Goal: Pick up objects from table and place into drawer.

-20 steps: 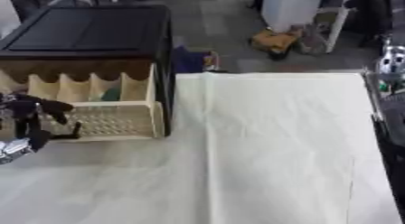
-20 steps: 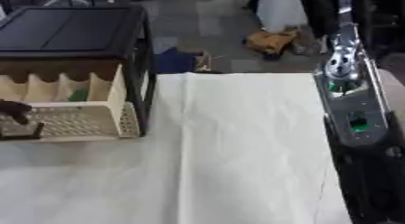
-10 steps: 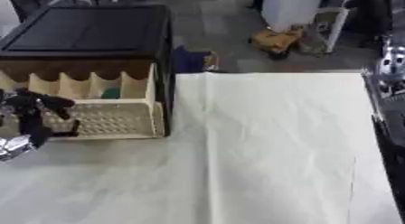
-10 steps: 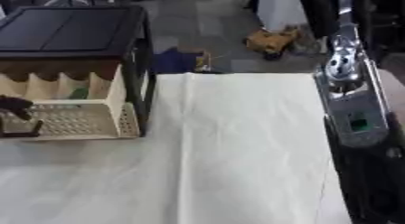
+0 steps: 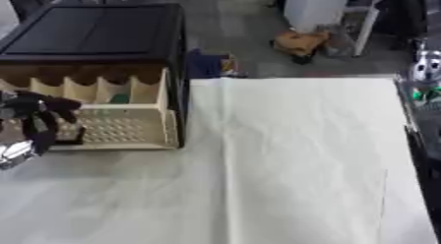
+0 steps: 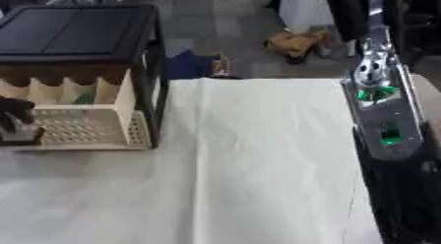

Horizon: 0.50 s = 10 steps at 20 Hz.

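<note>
The left hand [image 5: 39, 121] hung at the drawer's [image 5: 120, 130] near-left front — fingers curled, whether holding anything I couldn't tell.

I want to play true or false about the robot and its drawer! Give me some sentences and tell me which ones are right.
1. The cream drawer is pulled out of the black cabinet. True.
2. The robot's left hand is at the front of the drawer. True.
3. The white cloth on the table is covered with toys. False: no loose things show on it.
4. The drawer is one big open space inside. False: upright dividers split its back part into slots.
5. The robot's right hand is reaching into the drawer. False: only the right arm shows, along the right edge, far from the drawer.
</note>
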### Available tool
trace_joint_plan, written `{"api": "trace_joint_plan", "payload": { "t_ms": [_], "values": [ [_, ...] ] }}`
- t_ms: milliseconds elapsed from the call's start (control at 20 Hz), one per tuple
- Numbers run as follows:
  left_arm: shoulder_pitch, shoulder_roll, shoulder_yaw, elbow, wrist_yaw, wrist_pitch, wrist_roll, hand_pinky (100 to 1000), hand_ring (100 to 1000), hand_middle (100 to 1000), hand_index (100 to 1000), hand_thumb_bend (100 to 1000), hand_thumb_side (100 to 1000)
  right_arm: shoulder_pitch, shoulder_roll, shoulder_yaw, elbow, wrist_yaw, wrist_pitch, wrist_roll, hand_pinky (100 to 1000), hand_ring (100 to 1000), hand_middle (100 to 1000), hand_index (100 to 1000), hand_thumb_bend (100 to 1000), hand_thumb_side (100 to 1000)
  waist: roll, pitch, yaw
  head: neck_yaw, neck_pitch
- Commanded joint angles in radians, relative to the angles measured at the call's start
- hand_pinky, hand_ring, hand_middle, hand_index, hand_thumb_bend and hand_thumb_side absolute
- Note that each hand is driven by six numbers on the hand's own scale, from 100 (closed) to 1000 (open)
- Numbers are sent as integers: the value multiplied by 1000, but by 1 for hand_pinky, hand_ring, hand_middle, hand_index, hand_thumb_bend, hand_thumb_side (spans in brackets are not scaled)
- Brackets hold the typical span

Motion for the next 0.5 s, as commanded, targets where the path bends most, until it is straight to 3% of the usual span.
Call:
{"api": "trace_joint_plan", "payload": {
  "t_ms": [50,500],
  "values": [
    [-20,17,17,6,-9,-3,10,530,739,830,1000,100,1000,-24,-28,-8,-11,-6,-4,2,548,622,602,814,129,1000,3,-14,-3,-5,-13],
    [-17,20,20,22,-36,-11,20,534,740,813,988,100,1000,-29,-30,-9,-11,-7,-6,1,549,622,602,815,127,1000,3,-9,-6,-4,-17]
  ]
}}
